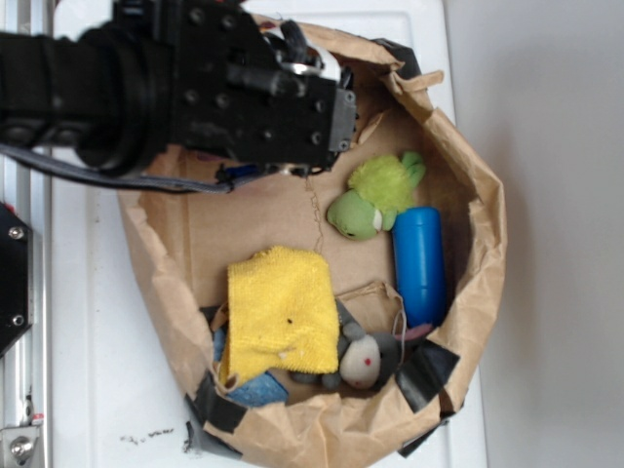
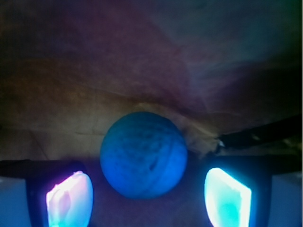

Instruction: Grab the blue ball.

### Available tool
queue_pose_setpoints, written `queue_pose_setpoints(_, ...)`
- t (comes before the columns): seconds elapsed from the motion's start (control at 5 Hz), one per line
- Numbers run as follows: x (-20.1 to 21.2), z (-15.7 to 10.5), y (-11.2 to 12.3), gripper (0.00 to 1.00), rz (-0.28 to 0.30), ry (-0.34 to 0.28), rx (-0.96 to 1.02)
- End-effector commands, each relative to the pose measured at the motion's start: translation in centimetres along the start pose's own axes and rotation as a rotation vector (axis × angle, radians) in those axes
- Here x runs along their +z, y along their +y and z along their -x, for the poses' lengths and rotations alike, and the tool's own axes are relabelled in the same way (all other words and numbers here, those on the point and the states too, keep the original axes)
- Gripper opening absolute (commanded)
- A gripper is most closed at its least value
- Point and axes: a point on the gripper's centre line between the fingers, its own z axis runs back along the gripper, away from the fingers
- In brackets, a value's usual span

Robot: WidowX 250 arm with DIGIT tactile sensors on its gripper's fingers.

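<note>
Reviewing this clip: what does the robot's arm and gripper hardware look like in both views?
In the exterior view the arm is black and blocky, with a thick round joint, visible screw heads and a dark cable running beneath it. In the wrist view the gripper shows two pale finger pads, glowing cyan with a pink tint on the left one, set in dark housings.

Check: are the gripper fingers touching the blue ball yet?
Apart. In the wrist view the blue ball sits centred between the open gripper, with a dark gap showing on each side between it and the fingers. The exterior view hides the ball.
</note>
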Motion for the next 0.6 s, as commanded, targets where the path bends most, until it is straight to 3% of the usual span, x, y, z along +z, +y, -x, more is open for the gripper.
queue_pose_setpoints(0.0,-0.76,-1.32,-0.26,1.0,0.034,-0.053,0.1)
queue_pose_setpoints(0.2,-1.35,-1.17,-0.19,1.0,0.038,-0.067,0.095)
queue_pose_setpoints(0.4,-0.77,-1.14,0.13,0.0,0.063,-0.042,0.076)
